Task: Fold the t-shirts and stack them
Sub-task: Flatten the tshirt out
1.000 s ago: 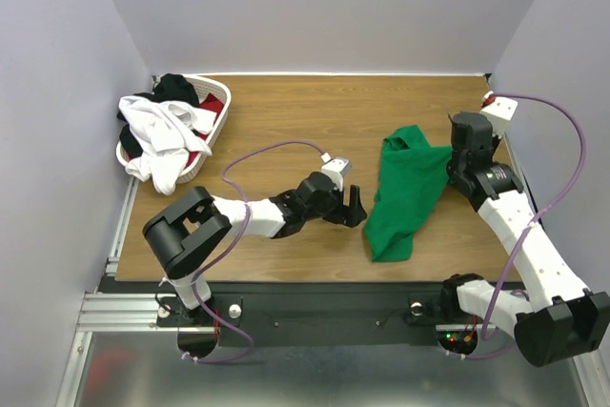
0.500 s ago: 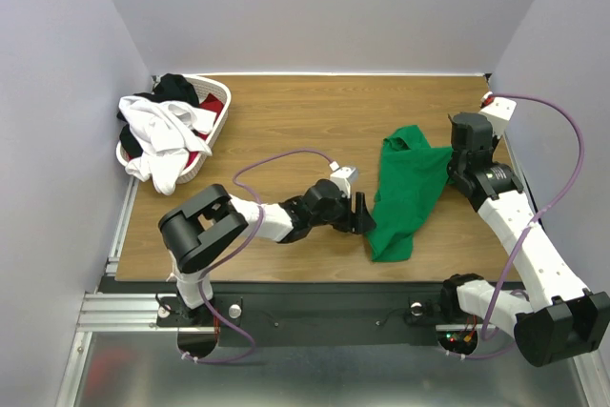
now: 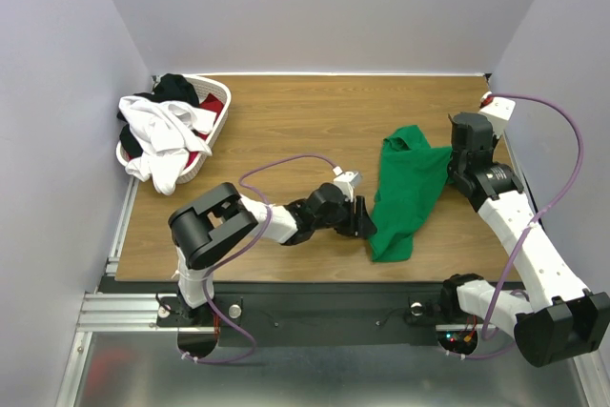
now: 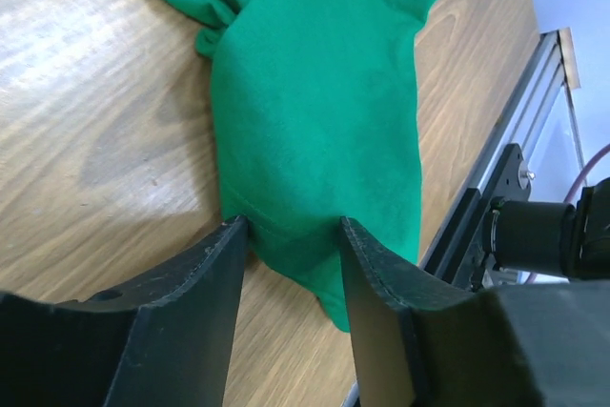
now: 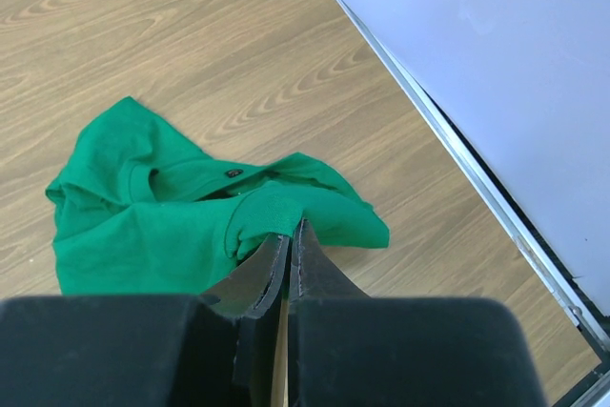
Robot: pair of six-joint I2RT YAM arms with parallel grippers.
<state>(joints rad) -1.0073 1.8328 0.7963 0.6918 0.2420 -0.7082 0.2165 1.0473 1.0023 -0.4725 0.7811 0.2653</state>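
Green shirt (image 3: 405,193) bunched lengthwise on table (image 3: 286,121), right of centre. Right gripper (image 5: 289,235) pinched tight on fold at far right edge. Left gripper (image 4: 291,226) spread wide, straddling near left hem. Cloth light, limp, likely to sag and drag; best held at hem corners. Other shirts (image 3: 162,131) heaped in basket (image 3: 221,126), far left.

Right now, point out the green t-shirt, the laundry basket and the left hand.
green t-shirt (image 3: 405,193), top external view, middle of the cloth.
laundry basket (image 3: 223,119), top external view, right-side rim.
left hand (image 4: 293,231), left wrist view, midway between its open fingertips.
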